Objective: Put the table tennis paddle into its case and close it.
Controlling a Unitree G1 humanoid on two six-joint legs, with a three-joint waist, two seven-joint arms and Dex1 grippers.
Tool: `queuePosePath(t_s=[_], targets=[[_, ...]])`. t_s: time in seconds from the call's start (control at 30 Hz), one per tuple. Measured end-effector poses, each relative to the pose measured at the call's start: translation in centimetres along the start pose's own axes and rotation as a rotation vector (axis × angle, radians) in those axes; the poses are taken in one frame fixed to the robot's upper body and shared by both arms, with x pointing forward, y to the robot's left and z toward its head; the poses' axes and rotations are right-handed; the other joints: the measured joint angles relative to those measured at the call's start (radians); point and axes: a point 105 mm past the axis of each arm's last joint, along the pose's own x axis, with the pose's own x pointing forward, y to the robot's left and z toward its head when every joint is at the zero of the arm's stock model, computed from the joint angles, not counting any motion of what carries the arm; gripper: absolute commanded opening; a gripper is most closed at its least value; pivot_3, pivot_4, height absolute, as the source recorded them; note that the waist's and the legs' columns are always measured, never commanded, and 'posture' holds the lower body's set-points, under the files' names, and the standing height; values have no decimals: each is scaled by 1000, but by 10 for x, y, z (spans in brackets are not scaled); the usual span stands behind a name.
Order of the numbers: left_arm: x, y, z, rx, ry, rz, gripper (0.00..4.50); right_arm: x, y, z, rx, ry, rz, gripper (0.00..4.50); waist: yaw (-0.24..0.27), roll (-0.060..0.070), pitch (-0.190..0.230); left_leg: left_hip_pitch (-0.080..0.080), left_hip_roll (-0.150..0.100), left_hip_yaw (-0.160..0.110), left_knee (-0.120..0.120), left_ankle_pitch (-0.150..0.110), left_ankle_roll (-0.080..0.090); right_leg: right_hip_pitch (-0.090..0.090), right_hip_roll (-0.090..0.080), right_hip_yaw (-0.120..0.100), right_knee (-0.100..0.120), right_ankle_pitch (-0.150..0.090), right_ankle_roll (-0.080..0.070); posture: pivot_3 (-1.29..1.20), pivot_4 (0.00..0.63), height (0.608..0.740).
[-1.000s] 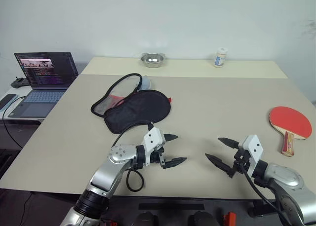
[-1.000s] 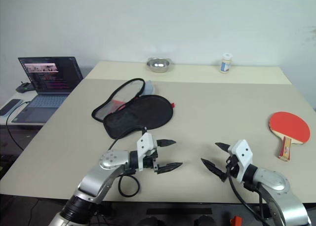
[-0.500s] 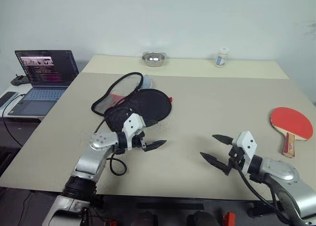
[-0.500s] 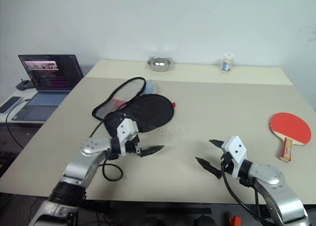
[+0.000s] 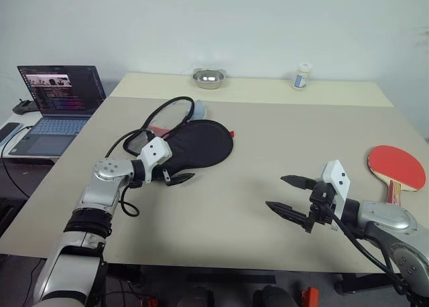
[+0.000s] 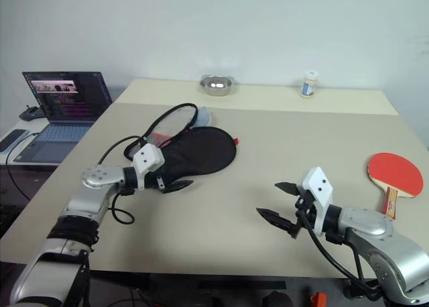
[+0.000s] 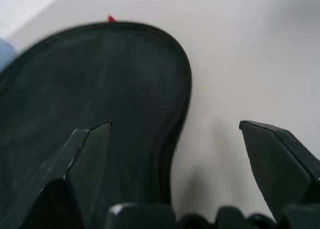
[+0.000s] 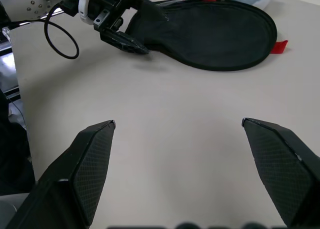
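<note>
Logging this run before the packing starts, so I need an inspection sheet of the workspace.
Surface: beige table, bare in the middle.
Job's things: table tennis paddle red face up at right edge; case black face up, unzipped, rear left.
Clutter: metal bowl, small jar along far edge.
Grippers: left gripper open at the case's near end; right gripper open, empty.
Cables: black cable looped on left arm.
Surroundings: open laptop on side desk.

The case (image 5: 191,141) lies left of centre on the table (image 5: 268,146); the table tennis paddle (image 5: 395,169) lies at its right edge; a bowl (image 5: 208,78) and bottle (image 5: 301,76) stand behind; a laptop (image 5: 57,99) sits left.
</note>
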Motion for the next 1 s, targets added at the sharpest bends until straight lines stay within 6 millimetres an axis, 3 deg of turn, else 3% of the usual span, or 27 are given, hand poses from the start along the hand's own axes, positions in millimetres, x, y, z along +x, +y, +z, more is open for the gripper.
queuePosePath(t_s=[0.3, 0.4, 0.77, 1.0], targets=[[-8, 9, -23, -54, 126, -28, 4500, 0, 0, -4, -2, 1, -15, 4475, -1, -2, 1, 0, 0, -1, 1, 0, 0, 0, 1, -2, 1, 0, 0, 0, 150, 740], [-9, 10, -27, -58, 136, -29, 3867, -1, -1, -5, -8, 4, -30, 4500, -1, -2, 1, 0, 0, -1, 1, 0, 0, 0, 1, -2, 1, 0, 0, 0, 150, 740], [0, 1, -29, -100, 109, -61, 30, -1, -4, -1, -31, -9, -42, 4500, 0, -2, 0, 0, 0, -2, 2, 0, 0, 1, 1, -3, 3, 0, 0, 0, 150, 740], [16, -10, -23, -116, 42, -43, 30, -8, -5, -10, -42, 29, -41, 4500, 19, -2, 0, 1, -1, -3, 3, 0, 0, 3, 0, -4, 2, 0, 0, 0, 150, 740]])
